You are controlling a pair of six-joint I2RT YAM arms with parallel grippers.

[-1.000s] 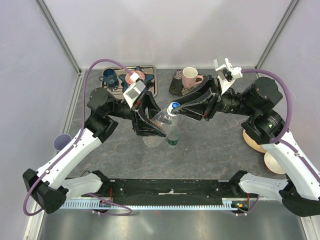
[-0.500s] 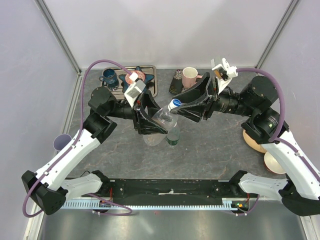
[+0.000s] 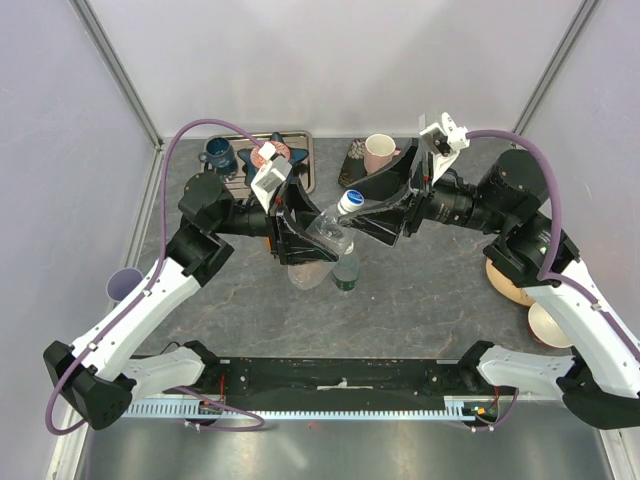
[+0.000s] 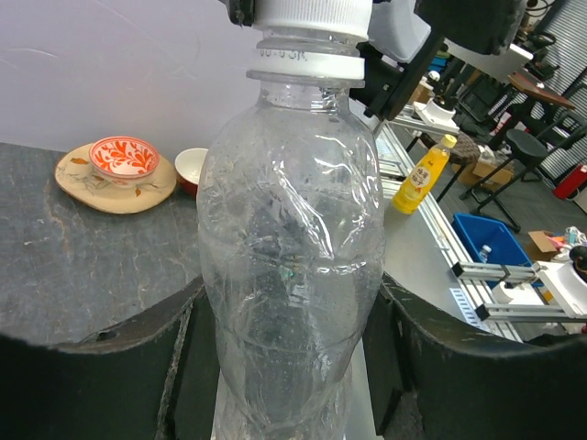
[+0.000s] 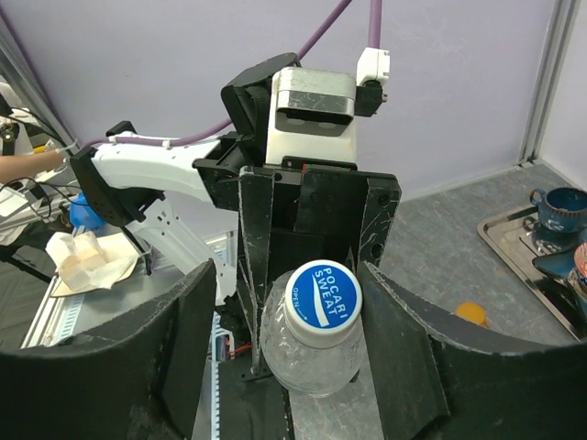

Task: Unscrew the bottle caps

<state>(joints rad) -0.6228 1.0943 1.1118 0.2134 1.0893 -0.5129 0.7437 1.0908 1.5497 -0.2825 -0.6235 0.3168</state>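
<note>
The blue-and-white bottle cap (image 5: 323, 295), printed POCARI SWEAT, sits on the neck of the clear bottle (image 4: 289, 238), which is held near the centre of the worktop (image 3: 430, 290) in the overhead view. The bottle is tilted, its cap end pointing toward 1 o'clock. The left claw (image 4: 292, 302) is clamped on the bottle's body, one finger against each side, and the thin plastic is creased and dented between them. The right claw (image 5: 292, 284) reaches in from 3 o'clock and brackets the cap. Its jaws stand apart, with a plain gap between the cap and one finger while the other finger is close beside it, so the cap is not pinched. Just at 6 o'clock from the held bottle stands a green-tinted bottle (image 3: 345, 272); whether it wears a cap cannot be told. At 11 o'clock a metal tray (image 3: 300, 140) carries a blue mug (image 3: 218, 155) and a star-shaped dish (image 3: 283, 152). Near 12 o'clock a pink mug (image 3: 380, 153) rests on a dark patterned plate (image 3: 352, 168). A purple cup (image 3: 125, 283) stands at 9 o'clock by the worktop's edge. Toward 4 o'clock a tan plate (image 4: 92, 188) holds a red-patterned bowl (image 4: 124, 156), with a smaller red bowl (image 4: 191, 165) just beside it.
</note>
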